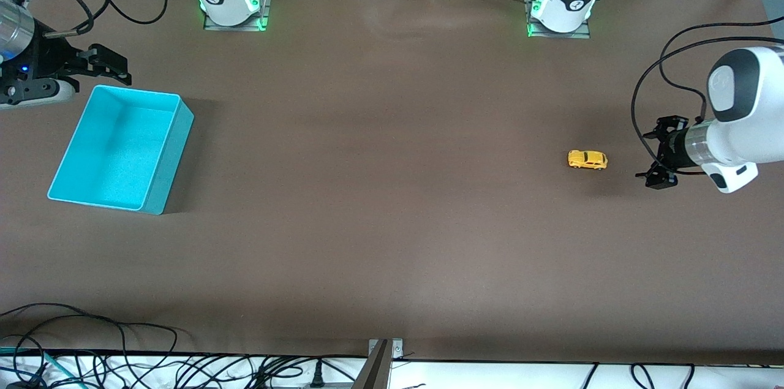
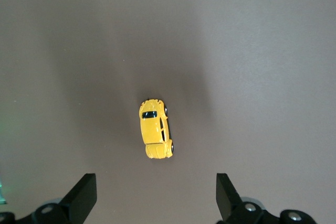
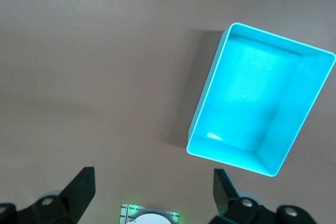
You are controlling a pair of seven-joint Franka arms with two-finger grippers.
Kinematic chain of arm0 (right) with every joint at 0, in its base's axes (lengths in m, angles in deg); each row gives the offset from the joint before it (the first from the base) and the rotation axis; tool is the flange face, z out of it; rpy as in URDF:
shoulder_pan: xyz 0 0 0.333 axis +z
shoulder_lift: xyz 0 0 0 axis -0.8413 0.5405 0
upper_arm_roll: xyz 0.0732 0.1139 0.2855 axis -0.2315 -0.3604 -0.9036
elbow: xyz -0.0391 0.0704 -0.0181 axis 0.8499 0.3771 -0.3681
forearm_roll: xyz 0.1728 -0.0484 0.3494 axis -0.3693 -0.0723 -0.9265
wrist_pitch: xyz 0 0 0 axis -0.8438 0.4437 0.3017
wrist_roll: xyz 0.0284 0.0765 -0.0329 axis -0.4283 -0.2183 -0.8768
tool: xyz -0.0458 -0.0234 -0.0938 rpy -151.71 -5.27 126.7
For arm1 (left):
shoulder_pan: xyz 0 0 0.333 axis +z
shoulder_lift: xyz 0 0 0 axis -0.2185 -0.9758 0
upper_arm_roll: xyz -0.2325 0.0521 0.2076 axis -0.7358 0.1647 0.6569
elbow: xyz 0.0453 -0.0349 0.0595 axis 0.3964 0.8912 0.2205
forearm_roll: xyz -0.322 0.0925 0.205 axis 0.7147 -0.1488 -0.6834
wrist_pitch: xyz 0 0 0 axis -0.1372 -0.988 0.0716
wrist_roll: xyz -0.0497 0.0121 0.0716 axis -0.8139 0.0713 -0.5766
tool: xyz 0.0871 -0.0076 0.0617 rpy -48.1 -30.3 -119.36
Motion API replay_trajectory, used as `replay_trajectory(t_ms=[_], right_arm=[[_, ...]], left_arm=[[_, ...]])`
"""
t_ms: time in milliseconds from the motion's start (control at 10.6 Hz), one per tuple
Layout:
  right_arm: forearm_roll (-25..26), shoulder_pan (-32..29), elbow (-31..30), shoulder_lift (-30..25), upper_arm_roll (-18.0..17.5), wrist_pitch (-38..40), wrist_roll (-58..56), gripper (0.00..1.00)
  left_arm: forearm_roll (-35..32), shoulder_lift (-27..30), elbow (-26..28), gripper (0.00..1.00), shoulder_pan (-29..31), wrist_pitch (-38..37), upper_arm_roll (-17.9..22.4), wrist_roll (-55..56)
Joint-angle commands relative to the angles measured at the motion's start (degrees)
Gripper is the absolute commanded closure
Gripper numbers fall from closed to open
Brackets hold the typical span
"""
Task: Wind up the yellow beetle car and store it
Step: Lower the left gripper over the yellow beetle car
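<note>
The yellow beetle car (image 1: 587,159) stands on its wheels on the brown table toward the left arm's end. In the left wrist view the car (image 2: 155,129) lies just ahead of the wide-open fingers. My left gripper (image 1: 656,152) is open and empty, up in the air beside the car, nearer the table's end. The teal bin (image 1: 160,157) stands empty at the right arm's end; its rim also shows in the right wrist view (image 3: 207,95). My right gripper (image 1: 111,65) is open and empty, hovering by the bin's corner farthest from the front camera.
The arms' bases (image 1: 229,0) (image 1: 566,3) stand at the table's edge farthest from the front camera. Loose black cables (image 1: 92,352) lie along the edge nearest to it.
</note>
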Motion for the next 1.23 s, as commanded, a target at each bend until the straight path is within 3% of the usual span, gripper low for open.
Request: replay_trajectory(t_ms=[0, 567, 1134], right_arm=[[-1.14, -0.39, 1.17, 0.46, 0.12, 1.05, -1.03, 0.00], [-1.14, -0.39, 1.00, 0.46, 0.12, 1.05, -0.95, 0.00], [-1.14, -0.39, 1.00, 0.46, 0.12, 1.05, -1.03, 0.00]], left_arm=[[0.59, 2.62, 6.60, 0.00, 0.09, 5.55, -0.50, 3.48], [0.59, 2.19, 18.30, 0.00, 0.35, 22.43, -0.51, 7.01], [0.59, -1.41, 24.82, 0.00, 0.10, 35.99, -0.51, 9.99]])
